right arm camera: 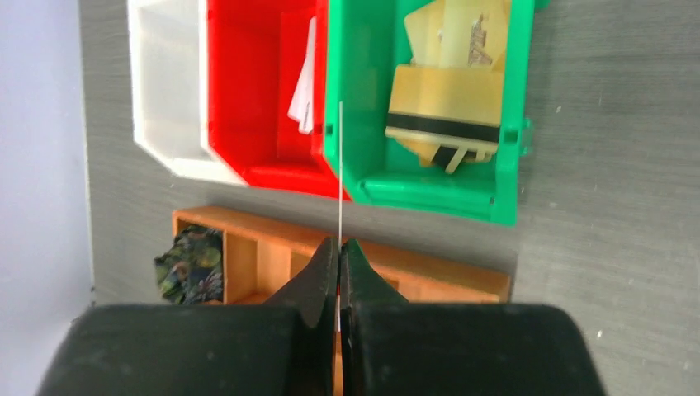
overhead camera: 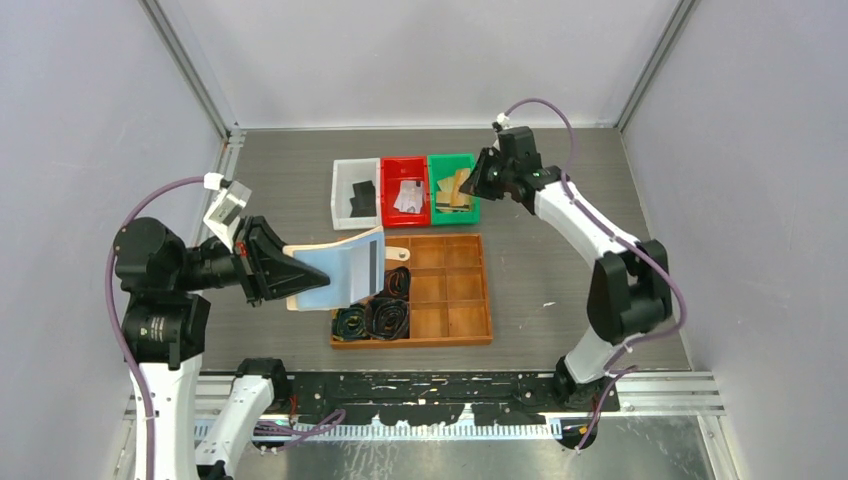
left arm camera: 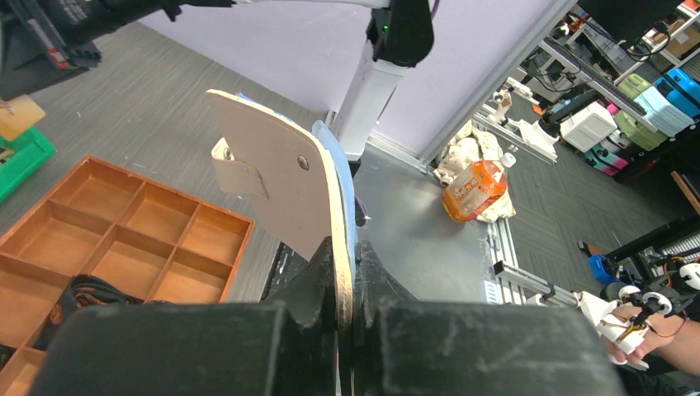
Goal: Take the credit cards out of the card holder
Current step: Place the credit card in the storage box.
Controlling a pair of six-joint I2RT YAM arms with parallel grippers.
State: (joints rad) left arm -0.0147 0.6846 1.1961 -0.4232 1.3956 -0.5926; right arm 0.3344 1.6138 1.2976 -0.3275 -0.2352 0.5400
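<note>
Left gripper [left arm camera: 345, 252] clamps card holder [left arm camera: 272, 173], right gripper [right arm camera: 340, 247] card [right arm camera: 340, 165].

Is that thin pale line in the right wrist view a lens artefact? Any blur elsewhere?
Right wrist: no, a thin pale card edge-on in the shut right end effector; green plastic bin sharp. Left wrist: tan folding card holder crisp, left end effector blurred up close. Top external: even light.

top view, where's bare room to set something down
Bare table between the wooden tray and the right arm, and left of the white bin. The tray's right half is empty. Crowded: belts in its left side, cards in all three bins.
</note>
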